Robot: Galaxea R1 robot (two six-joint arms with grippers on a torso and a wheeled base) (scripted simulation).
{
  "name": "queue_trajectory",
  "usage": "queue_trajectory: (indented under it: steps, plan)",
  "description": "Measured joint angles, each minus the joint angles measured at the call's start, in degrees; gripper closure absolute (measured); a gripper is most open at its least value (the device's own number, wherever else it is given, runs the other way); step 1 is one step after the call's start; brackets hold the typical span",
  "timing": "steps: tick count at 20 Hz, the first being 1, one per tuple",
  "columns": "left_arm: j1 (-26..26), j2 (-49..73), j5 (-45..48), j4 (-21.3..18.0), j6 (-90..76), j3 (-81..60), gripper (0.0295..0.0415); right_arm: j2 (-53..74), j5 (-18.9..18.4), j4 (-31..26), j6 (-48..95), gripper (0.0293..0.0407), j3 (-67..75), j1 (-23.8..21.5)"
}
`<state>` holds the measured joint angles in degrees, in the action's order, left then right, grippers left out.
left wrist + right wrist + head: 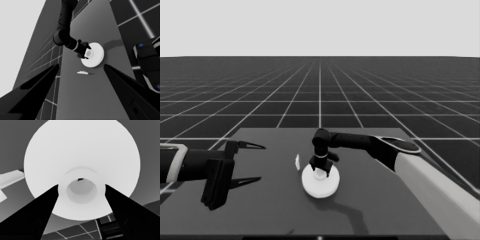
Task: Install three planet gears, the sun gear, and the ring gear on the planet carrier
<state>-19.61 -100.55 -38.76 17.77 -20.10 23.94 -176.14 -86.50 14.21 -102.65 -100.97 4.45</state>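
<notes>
Right gripper (81, 192): I see fingers closed on the larger round part's (320, 184) hub, mid-table.
Thin white piece (297, 161): just beside it.
Left gripper (252, 162): open, parked at table's left end.

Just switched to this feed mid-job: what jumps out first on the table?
The larger round part lies near the table's middle, and the right pincer is down on it, its fingers either side of the raised hub. A thin white piece lies just left of it. The left pincer waits open over the table's left end, holding nothing.
</notes>
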Motion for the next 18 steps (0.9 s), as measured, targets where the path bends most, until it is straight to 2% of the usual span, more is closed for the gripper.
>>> queue_trajectory:
  steps: [5, 6, 7, 15, 16, 17, 18]
  plan:
    - [0.00, 0.00, 0.00, 0.00, 0.00, 0.00, 0.0326, 0.00, 0.00, 0.00, -2.50, 0.0352, 0.00, 0.00]
    - [0.00, 0.00, 0.00, 0.00, 0.00, 0.00, 0.0326, 0.00, 0.00, 0.00, -2.80, 0.0327, 0.00, -0.02]
    - [0.00, 0.00, 0.00, 0.00, 0.00, 0.00, 0.0326, 0.00, 0.01, 0.00, -2.98, 0.0319, 0.00, -0.04]
    - [0.00, 0.00, 0.00, 0.00, 0.00, 0.00, 0.0326, -0.01, 0.01, 0.00, -3.22, 0.0315, 0.00, -0.06]
    - [0.00, 0.00, 0.00, 0.00, 0.00, 0.00, 0.0326, 1.40, -2.69, -6.25, 5.72, 0.0313, 5.07, -5.54]
    - [0.00, 0.00, 0.00, 0.00, 0.00, 0.00, 0.0326, 1.58, -3.59, -10.54, 12.18, 0.0314, 6.31, -11.05]
    - [0.00, 0.00, 0.00, 0.00, 0.00, 0.00, 0.0326, 1.45, -3.85, -13.18, 16.65, 0.0314, 6.08, -14.25]
